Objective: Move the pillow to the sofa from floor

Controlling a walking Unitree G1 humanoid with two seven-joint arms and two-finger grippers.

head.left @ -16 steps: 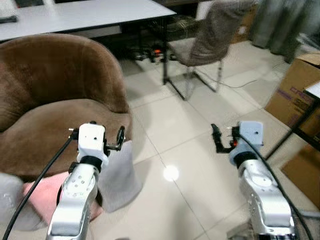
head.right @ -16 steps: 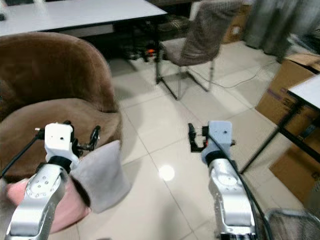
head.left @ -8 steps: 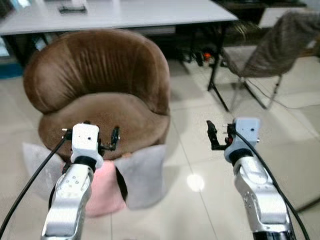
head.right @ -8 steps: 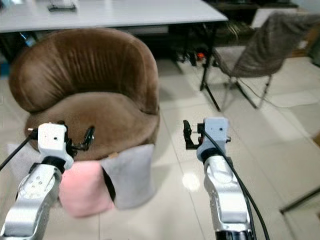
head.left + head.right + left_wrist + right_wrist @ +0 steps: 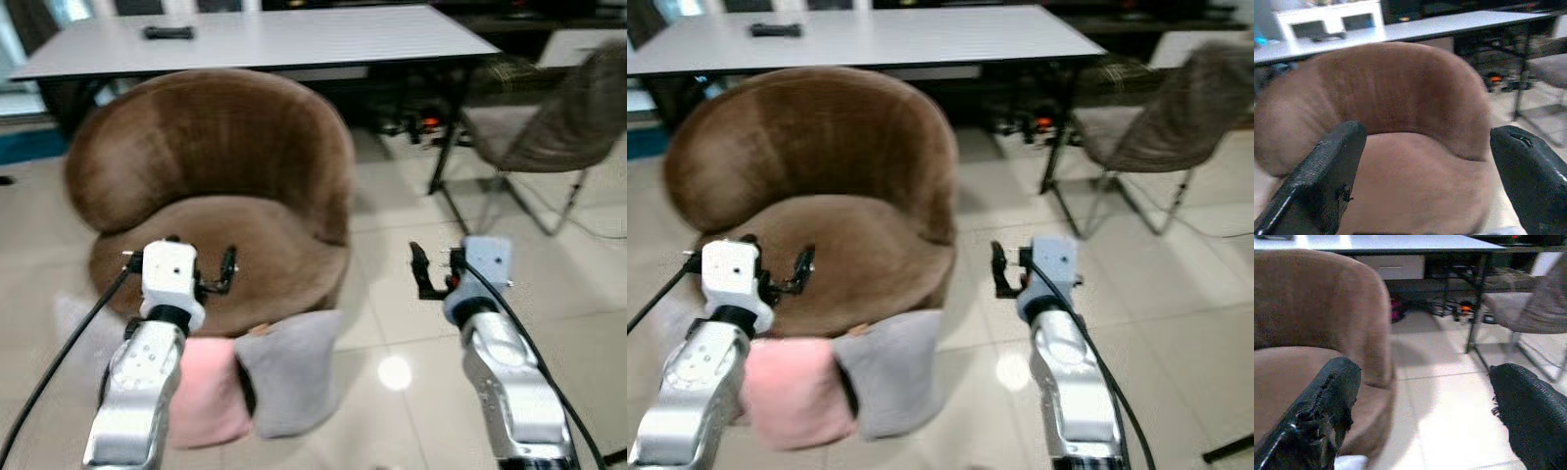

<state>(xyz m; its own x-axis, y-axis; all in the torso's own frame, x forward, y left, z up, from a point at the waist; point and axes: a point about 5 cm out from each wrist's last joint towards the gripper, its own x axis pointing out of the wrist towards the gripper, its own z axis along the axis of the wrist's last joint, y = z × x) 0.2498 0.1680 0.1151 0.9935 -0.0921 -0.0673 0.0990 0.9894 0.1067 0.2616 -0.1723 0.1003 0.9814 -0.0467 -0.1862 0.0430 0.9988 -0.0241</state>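
A brown round sofa [image 5: 216, 196] stands straight ahead. On the floor against its front lean a grey pillow [image 5: 289, 372] and a pink pillow [image 5: 208, 392], side by side. My left gripper [image 5: 179, 257] is raised in front of the sofa seat, above the pink pillow, open and holding nothing. In the left wrist view its fingers [image 5: 1327, 171] frame the sofa's seat and back [image 5: 1400, 98]. My right gripper [image 5: 436, 269] is held up over bare tiles to the right of the sofa, open and holding nothing. The right wrist view has the sofa's side [image 5: 1312, 333] and a corner of the grey pillow [image 5: 1349, 462].
A white table [image 5: 265, 39] with a small dark object [image 5: 168, 32] on it stands behind the sofa. A metal-legged chair [image 5: 549, 117] draped in grey fabric is at the right. A pale cushion [image 5: 78, 328] lies left of the sofa. Glossy tiles [image 5: 411, 333] spread to the right.
The camera has swung left, so the sofa now sits in the middle and the chair has slid to the right edge. Both arms keep the same raised pose.
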